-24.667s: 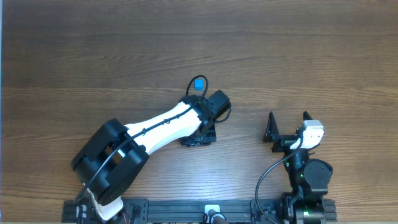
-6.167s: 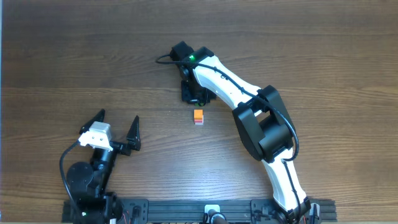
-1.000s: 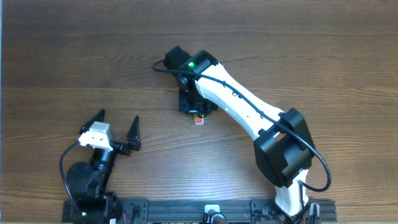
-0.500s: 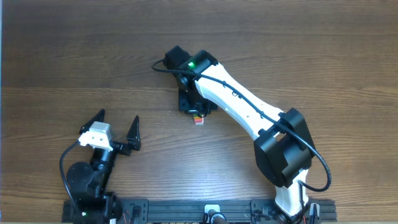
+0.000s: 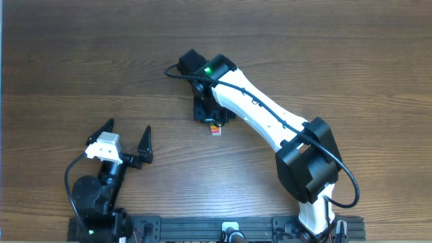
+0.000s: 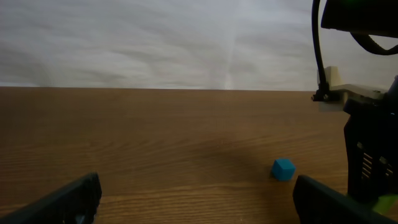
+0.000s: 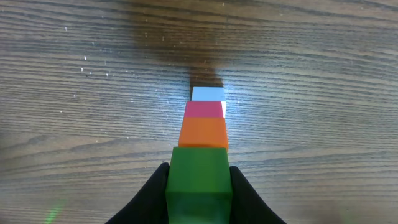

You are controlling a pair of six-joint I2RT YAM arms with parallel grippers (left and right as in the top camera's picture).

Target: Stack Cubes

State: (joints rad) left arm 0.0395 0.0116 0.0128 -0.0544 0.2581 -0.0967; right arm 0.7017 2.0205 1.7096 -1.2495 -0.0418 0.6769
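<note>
While the right tool [image 7: 199, 186] clamps the green cube [image 7: 199, 167] directly over the orange-pink-white stack [image 7: 203, 127] beneath it, release seems pending, and the blue cube [image 6: 283, 168] sits unstacked on the counter [image 6: 124, 137] ahead of the wide-open, empty left tool [image 5: 128, 127]

Matt wood-grain table [image 7: 74, 93], smooth matt green cube [image 7: 199, 168], black matt plastic right tool [image 7: 199, 186]
</note>
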